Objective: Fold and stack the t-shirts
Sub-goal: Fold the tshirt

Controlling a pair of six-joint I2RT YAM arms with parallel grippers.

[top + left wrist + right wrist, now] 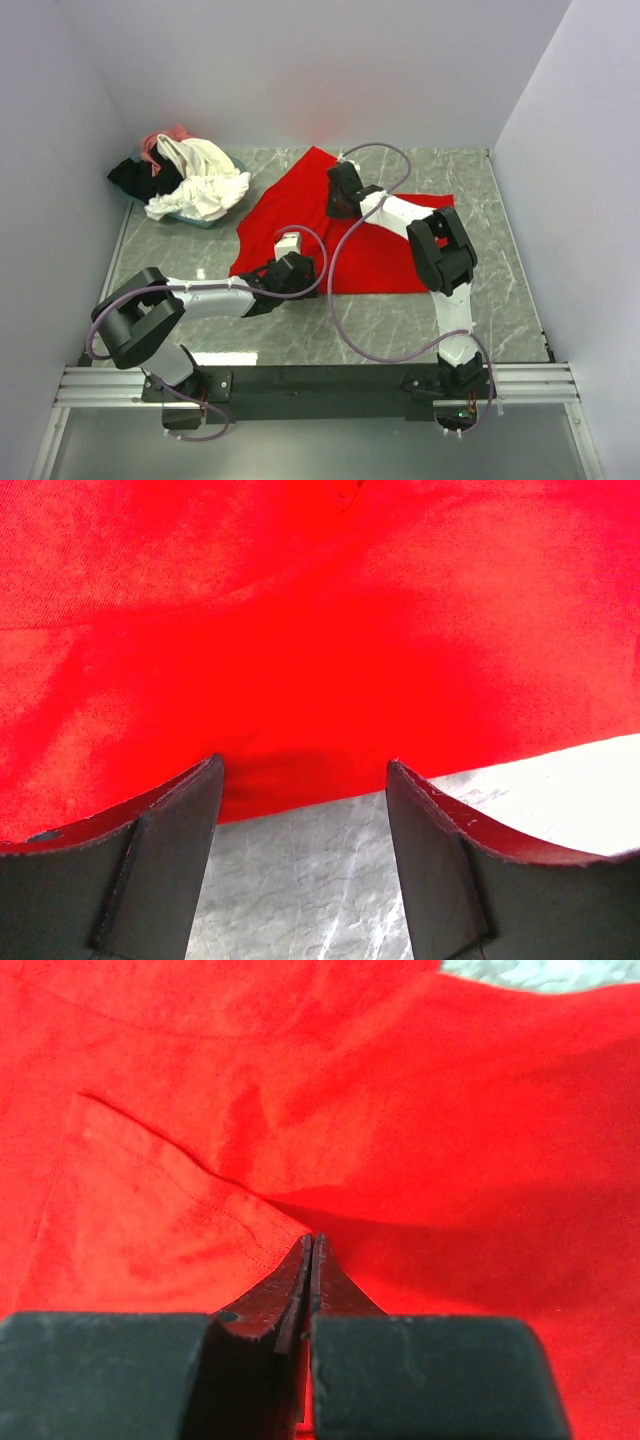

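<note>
— Fingers on the right gripper (pixel 340 205), shut or not? From above I only see it nose-down on the red t-shirt (pixel 385 255).

— Can't call it from overhead tbh. What you do get from up there: the red t-shirt is spread fairly flat in the middle of the table (pixel 480 320), with one corner poking toward the back wall. The left gripper (pixel 295 268) sits low at the shirt's near-left edge. In the far-left corner is the teal-rimmed tray (pixel 208 221), and it's stuffed. The cream-white shirt (pixel 205 180) is heaped on top and spills over the rim. The black shirt (pixel 130 180) hangs off the left side and the pink shirt (pixel 165 138) peeks out at the back. All of them are crumpled.

— And the left wrist cam?

— Its fingers (pixel 165 860) stand wide apart, with grey marble showing in the gap between them. The red hem runs across right at the tips, and everything beyond that is red cloth.

— Right wrist?

— You can see it properly there. The fingers (pixel 290 1290) are pressed tight together, and a ridge of red cloth runs straight into the tips, next to a stitched hem. Looks like a pinched fold to me. The rest of that view is red shirt, plus a sliver of table at the top right.
</note>
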